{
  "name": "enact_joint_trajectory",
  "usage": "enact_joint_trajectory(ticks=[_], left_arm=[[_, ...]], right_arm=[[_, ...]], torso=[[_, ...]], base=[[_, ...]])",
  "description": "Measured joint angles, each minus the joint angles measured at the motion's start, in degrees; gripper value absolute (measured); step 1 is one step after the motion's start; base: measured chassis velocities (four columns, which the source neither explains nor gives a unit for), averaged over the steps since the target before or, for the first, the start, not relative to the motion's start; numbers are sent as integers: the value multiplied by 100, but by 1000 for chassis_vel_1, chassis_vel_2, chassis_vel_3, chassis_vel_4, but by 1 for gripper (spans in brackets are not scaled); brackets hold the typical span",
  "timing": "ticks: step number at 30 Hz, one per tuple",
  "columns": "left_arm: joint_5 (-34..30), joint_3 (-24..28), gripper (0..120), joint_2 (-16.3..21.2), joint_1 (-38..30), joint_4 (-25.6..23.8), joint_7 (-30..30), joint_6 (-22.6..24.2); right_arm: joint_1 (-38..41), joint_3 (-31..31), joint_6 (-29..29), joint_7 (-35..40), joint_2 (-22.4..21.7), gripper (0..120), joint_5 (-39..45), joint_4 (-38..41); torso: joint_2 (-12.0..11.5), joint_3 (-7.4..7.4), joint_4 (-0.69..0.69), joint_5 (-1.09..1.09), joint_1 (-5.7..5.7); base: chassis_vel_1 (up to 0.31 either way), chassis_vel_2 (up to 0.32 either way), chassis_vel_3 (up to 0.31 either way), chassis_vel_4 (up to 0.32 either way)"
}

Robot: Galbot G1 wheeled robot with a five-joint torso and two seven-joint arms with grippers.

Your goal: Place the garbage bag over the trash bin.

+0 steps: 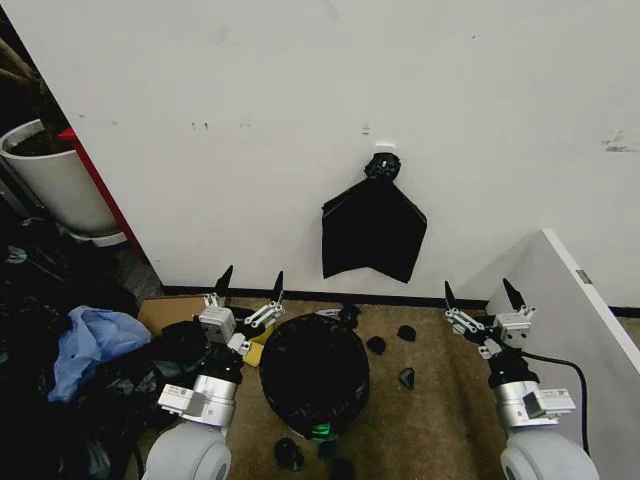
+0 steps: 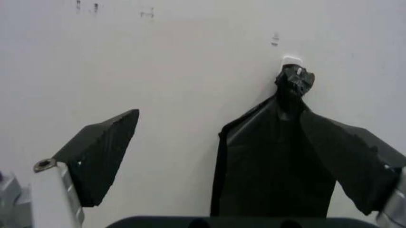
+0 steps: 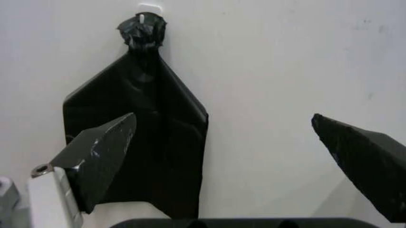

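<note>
The garbage bag (image 1: 315, 372), glossy wrinkled black film, is wrapped over the trash bin on the brown floor straight ahead. Of the bin itself only a pale green patch at its base (image 1: 320, 432) shows under the film. My left gripper (image 1: 250, 284) is raised just left of the bag with its fingers spread apart and nothing between them. My right gripper (image 1: 484, 291) is raised well to the right of the bag, also open and holding nothing. In the right wrist view, the right gripper (image 3: 222, 118) points at the white wall.
A flat black bag with a knotted top (image 1: 373, 232) (image 2: 285, 166) (image 3: 140, 137) hangs on the white wall behind. A white planter pot (image 1: 55, 180) and a black heap with blue cloth (image 1: 90, 345) lie left. A white panel (image 1: 570, 310) stands right. Black scraps (image 1: 377, 345) dot the floor.
</note>
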Motion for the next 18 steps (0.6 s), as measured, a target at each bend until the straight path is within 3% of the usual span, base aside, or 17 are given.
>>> enact_joint_trajectory(ticks=[18], left_arm=[[-140,6,100,66,-97,73,18,61]], right_arm=[[176,-139,35,-59,18,100,-12,-181]], torso=[[0,0,0,0,0]], base=[[0,0,0,0]])
